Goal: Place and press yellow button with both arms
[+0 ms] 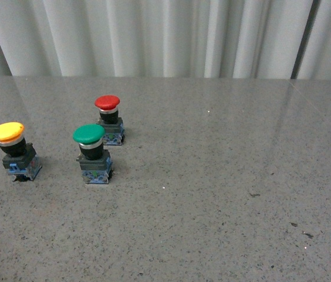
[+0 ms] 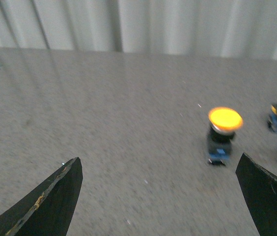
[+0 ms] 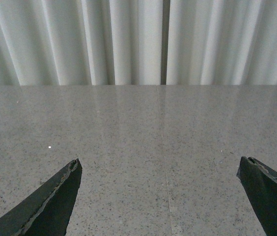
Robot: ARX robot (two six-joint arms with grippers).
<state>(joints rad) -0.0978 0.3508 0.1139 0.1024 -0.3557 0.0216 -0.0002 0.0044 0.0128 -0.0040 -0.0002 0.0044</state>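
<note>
- Yellow button [image 1: 14, 151]: upright toward the left edge of the worktop [image 1: 224, 194], untouched; green button [image 1: 92, 154] and red button [image 1: 109, 120] stand apart from it, nearer the middle.
- Left claw [image 2: 159, 162]: spread wide, empty, yellow button ahead (view slightly blurred).
- Right claw [image 3: 158, 161]: spread wide, empty, over bare worktop.
- Progress: judged at the outset; grasping, placing and pressing are all left to do.

Three views over one grey tabletop [image 1: 224, 223], all facing the curtain [image 1: 154, 35].
The front view looks down from the robot's body, set back. Each wrist view sits low and close, looking out between its fingers [image 2: 50, 206]. The front and left wrist views share the yellow button [image 1: 14, 151].
</note>
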